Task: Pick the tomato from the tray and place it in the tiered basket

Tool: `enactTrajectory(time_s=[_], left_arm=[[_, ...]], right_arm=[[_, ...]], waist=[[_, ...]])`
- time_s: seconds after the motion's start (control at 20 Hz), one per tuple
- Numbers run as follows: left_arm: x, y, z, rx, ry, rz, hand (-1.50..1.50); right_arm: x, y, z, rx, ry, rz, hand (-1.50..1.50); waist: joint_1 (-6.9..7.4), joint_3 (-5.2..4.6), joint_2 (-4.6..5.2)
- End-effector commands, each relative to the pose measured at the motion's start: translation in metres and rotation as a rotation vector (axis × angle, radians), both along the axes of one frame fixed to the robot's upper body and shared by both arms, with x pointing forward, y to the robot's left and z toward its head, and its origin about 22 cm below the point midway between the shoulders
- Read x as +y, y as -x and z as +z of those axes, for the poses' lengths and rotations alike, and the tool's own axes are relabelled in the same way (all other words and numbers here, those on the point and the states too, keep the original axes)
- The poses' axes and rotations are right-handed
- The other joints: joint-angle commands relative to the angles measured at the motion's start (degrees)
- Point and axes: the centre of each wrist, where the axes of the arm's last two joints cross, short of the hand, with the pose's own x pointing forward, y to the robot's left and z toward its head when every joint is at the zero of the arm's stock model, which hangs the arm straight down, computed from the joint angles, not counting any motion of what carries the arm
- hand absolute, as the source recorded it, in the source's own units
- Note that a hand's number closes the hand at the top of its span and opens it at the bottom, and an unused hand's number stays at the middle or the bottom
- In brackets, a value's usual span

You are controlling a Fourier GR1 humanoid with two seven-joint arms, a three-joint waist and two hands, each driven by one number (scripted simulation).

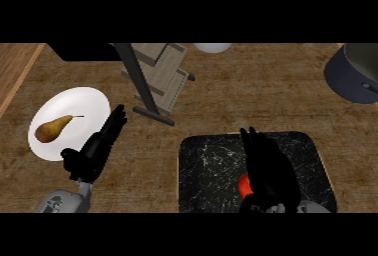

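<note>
Tomato [244, 184], red and mostly hidden, lies on the dark marbled tray [207, 165] at about five o'clock on the counter [244, 100]. Only its left edge shows past the right hand [267, 172], which lies over it with fingers stretched straight toward twelve o'clock, close together, their tips near the tray's far rim. Whether the thumb or palm touches the tomato cannot be told, since the hand covers it.

At about eight o'clock the left hand [94, 150] rests open, fingers straight and pointing up toward one o'clock, just beside the right edge of a white plate [81, 102]. A brown-and-yellow pear [52, 130] lies on that plate, stem toward the right.

At twelve o'clock stands the tiered basket [156, 75], its dark post and slatted shelf leaning down toward the counter's middle. A dark blue pot [353, 75] sits at two o'clock, partly cut off by the edge. A white rounded object [212, 47] shows at the top edge.
</note>
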Motion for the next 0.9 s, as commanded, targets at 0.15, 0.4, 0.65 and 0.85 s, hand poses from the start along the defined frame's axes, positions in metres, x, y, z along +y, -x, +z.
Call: enactTrajectory(time_s=[0.15, 0.4, 0.65, 0.85], left_arm=[[-0.01, -0.002, 0.006, -0.018, 0.018, 0.01, 0.0], [-0.008, -0.008, 0.002, -0.003, 0.009, -0.004, 0.0], [0.001, -0.003, 0.006, -0.01, 0.007, -0.005, 0.0], [0.002, -0.011, -0.003, -0.004, 0.006, -0.005, 0.0]], right_arm=[[0.019, 0.023, -0.02, 0.085, 0.081, -0.195, -1.5], [0.018, 0.007, -0.028, 0.102, 0.112, -0.226, -1.5], [-0.004, 0.012, -0.057, 0.146, 0.132, -0.259, -1.5], [-0.006, 0.012, -0.058, 0.154, 0.115, -0.261, -1.5]], waist=[[0.44, 0.14, 0.1], [0.67, 0.12, 0.33], [0.78, 0.17, 0.3], [0.5, 0.14, 0.41]])
